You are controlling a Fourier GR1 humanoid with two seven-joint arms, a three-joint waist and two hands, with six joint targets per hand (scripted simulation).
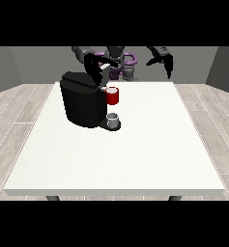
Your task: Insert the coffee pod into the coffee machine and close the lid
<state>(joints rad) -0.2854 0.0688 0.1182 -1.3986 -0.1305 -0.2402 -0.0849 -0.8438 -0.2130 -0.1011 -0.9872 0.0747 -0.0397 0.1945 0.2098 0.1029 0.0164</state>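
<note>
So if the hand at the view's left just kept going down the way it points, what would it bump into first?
Most likely the coffee machine: that hand hangs just over its top, beside the red part, though depth is hard to judge.

Only one camera watches me. It stands across the table (pixel 135 159) from me and faces me head-on, set above the tabletop and tilted down, so the whole white top shows with floor on both sides and grey walls behind. I sit small at the top of its view, and the near edge of the table lies lowest. Facing me, it mirrors me: my arm reaching toward the machine (pixel 82 99) shows at its left.
</note>
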